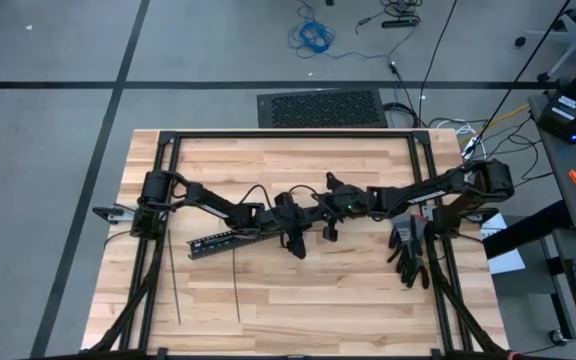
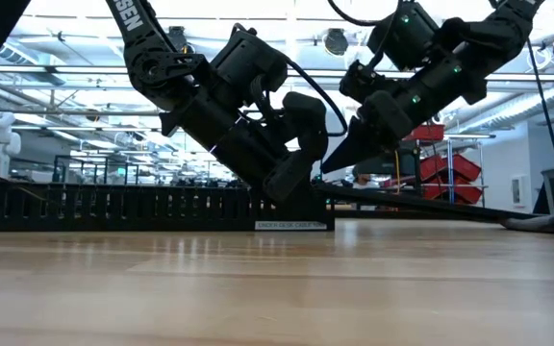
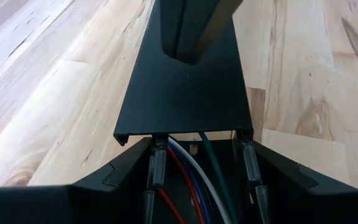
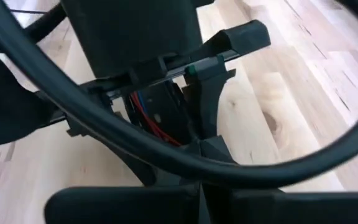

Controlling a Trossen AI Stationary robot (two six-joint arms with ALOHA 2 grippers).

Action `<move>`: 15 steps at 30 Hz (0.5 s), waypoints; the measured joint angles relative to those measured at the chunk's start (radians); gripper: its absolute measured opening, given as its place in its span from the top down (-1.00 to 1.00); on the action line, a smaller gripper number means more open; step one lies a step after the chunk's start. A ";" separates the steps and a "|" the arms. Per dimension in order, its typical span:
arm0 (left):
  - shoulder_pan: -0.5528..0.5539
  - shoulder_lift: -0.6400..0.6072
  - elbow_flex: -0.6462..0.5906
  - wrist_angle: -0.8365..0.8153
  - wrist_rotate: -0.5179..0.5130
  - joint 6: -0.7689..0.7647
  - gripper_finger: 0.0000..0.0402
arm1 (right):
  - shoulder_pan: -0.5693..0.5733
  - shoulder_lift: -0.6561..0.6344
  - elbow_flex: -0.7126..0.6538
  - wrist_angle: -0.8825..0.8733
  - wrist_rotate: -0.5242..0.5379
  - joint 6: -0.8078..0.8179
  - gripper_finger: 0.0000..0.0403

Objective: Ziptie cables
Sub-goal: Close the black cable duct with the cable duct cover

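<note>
I'm looking down on a pale butcher-block table framed by black rails, on a grey floor with a blue coil of cable lying well beyond the far edge. Toward the left, near the front edge, two zipties lie flat on the wood, thin dark strips running near to far and well apart from each other. To their right the long slotted duct sits at a slant in the middle of the table. The left gripper is down at the duct's right end; in its wrist view its fingers stand partly apart on either side of a flat black bar, and they seem to clamp its edges, though I can't be sure of contact from this angle. The cables, red, white, blue and green strands, run between those fingers and pass under the near end of the bar. Just to the right, the right gripper meets the left one at mid-table, its fingers closed to a point; in the low view that tip hangs close beside the left gripper's body. What it pinches, if anything, I cannot tell. Far right, a pair of black gloves lies on the table edge by the rail.
</note>
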 joint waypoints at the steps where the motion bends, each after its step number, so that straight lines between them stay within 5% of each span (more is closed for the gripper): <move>1: 0.000 0.000 0.000 0.000 0.000 0.001 -0.14 | 0.000 0.001 0.000 0.002 -0.001 0.000 1.00; 15: 0.009 0.000 0.000 0.002 0.001 0.033 -0.14 | -0.003 0.075 0.003 0.046 -0.068 0.004 1.00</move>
